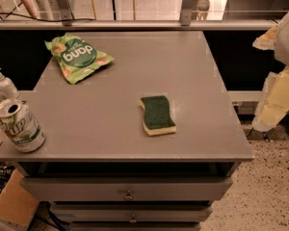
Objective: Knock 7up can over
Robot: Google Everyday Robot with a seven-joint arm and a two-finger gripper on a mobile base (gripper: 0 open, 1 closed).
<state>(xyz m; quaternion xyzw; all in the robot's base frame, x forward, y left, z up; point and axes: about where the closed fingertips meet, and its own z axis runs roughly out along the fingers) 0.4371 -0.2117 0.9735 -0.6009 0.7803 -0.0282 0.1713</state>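
The single camera view looks down on one grey table (188,66) that fills the middle of the frame. On it there are three things. One 7up can (18,125) stands upright at the lower left of the frame, on the front left corner of the table top, very near to both edges; its silver top with the opening faces up and the green lettering on the white-and-green label is turned to the camera. One green snack bag (77,57) lies flat in the upper left of the frame, near the far left corner of the table and well apart from the can. One sponge (157,114), with a dark green upper side and a pale yellow layer under it, lies flat a little right of the middle, apart from both other things. One white pump bottle (5,84) stands at the left edge of the frame, beyond the side of the table and just above the can in the picture. Under the table top two drawers are seen, each with one small knob (128,195). The gripper (275,105) is at the right edge of the frame, a pale cream-coloured shape beside the table, over the speckled floor (265,196) and far from the can; whether it is spread or pressed together, I cannot tell.
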